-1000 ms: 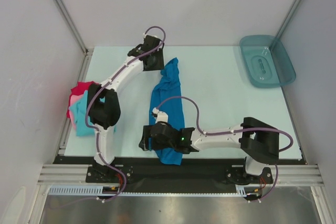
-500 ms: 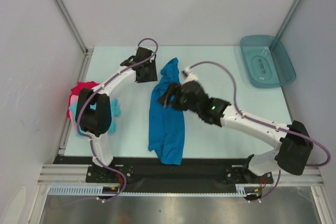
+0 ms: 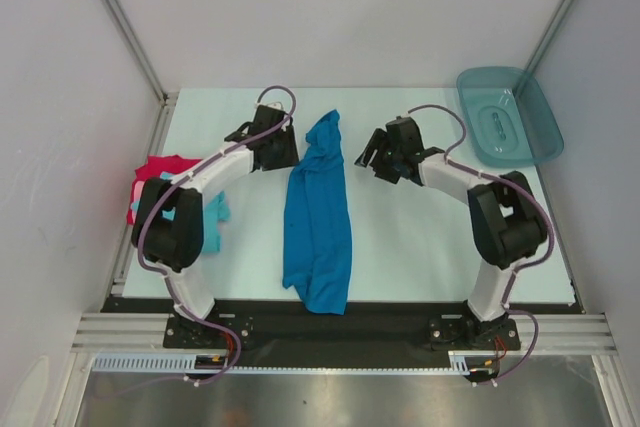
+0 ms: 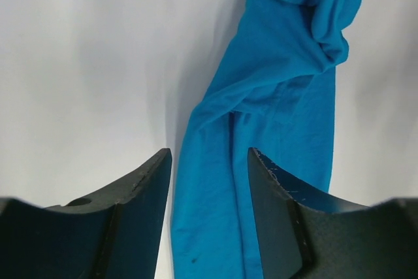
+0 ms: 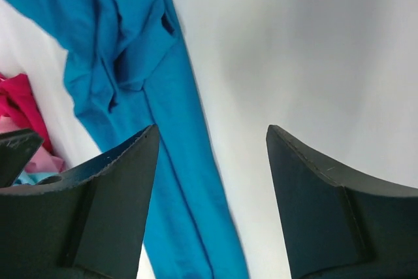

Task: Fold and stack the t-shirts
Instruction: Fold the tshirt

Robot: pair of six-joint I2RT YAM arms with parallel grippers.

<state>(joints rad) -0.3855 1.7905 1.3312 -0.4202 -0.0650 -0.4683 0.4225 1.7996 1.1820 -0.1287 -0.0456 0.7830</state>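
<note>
Your left gripper [image 3: 279, 152] and right gripper [image 3: 375, 159], jaws apart and empty, flank the blue t-shirt [image 3: 318, 217] lying between them.

The blue t-shirt [image 3: 318, 217] is soft matt cloth, creased and bunched into folds. The red t-shirt [image 3: 160, 167] looks to be the same soft, matt cloth. The counter [image 3: 430, 237] is pale, smooth and matt. The tray [image 3: 508, 122] is translucent teal plastic, a little glossy. The left fingers [image 4: 134, 200] and the right fingers [image 5: 108, 194] are dark matt plastic with rough, scuffed edges. The rail [image 3: 340, 331] is brushed metal.
</note>
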